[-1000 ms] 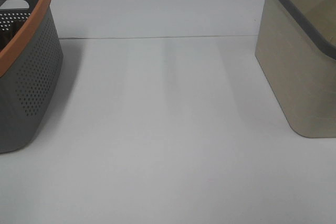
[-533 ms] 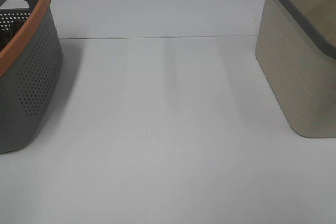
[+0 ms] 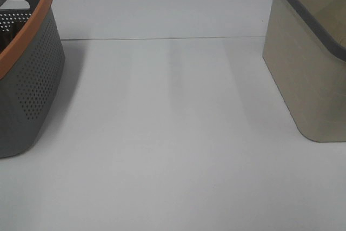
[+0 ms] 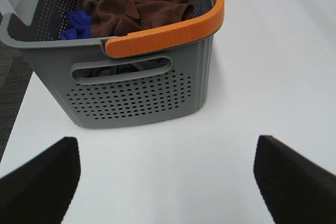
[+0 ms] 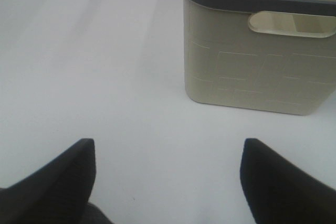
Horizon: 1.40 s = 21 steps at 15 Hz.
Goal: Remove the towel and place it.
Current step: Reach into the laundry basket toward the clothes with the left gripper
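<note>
The dark reddish-brown towel [image 4: 137, 4] lies crumpled in the grey perforated basket with an orange rim [image 4: 142, 85], over a blue cloth [image 4: 76, 23]. The same basket stands at the left of the exterior view [image 3: 27, 68]; only a bit of the towel shows there. My left gripper [image 4: 167, 174] is open and empty, above the white table a little short of the basket. My right gripper [image 5: 168, 182] is open and empty, short of the beige basket with a dark grey rim [image 5: 257, 56], which stands at the right of the exterior view [image 3: 308, 74]. Neither gripper shows in the exterior view.
The white table [image 3: 173, 133] spreads between the two baskets. A seam [image 3: 162, 38] runs across it at the back. The table's edge and dark floor [image 4: 10, 87] show beside the grey basket in the left wrist view.
</note>
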Each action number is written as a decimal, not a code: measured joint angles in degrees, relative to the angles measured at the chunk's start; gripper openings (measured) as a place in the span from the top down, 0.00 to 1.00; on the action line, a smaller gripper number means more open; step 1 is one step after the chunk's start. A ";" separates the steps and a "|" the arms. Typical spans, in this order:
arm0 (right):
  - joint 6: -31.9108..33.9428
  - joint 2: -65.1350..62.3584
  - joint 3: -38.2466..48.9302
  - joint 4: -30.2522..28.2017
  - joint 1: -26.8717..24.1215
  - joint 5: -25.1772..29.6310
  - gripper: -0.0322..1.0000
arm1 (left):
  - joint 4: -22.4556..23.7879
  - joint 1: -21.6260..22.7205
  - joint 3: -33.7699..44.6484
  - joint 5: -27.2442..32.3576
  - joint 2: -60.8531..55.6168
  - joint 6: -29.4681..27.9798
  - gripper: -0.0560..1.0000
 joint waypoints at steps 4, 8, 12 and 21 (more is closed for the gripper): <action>0.00 0.00 0.00 0.00 0.00 0.00 0.26 | 0.00 0.00 0.00 0.00 0.00 0.00 0.14; 0.00 0.00 0.00 0.00 0.00 0.00 0.26 | 0.00 0.00 0.00 0.00 0.00 0.00 0.14; 0.00 0.00 0.00 0.00 0.00 0.00 0.26 | 0.00 0.00 0.00 0.00 0.00 0.00 0.14; 0.00 0.00 0.00 0.00 0.00 0.00 0.26 | 0.57 0.00 -3.04 -7.22 7.56 0.00 0.14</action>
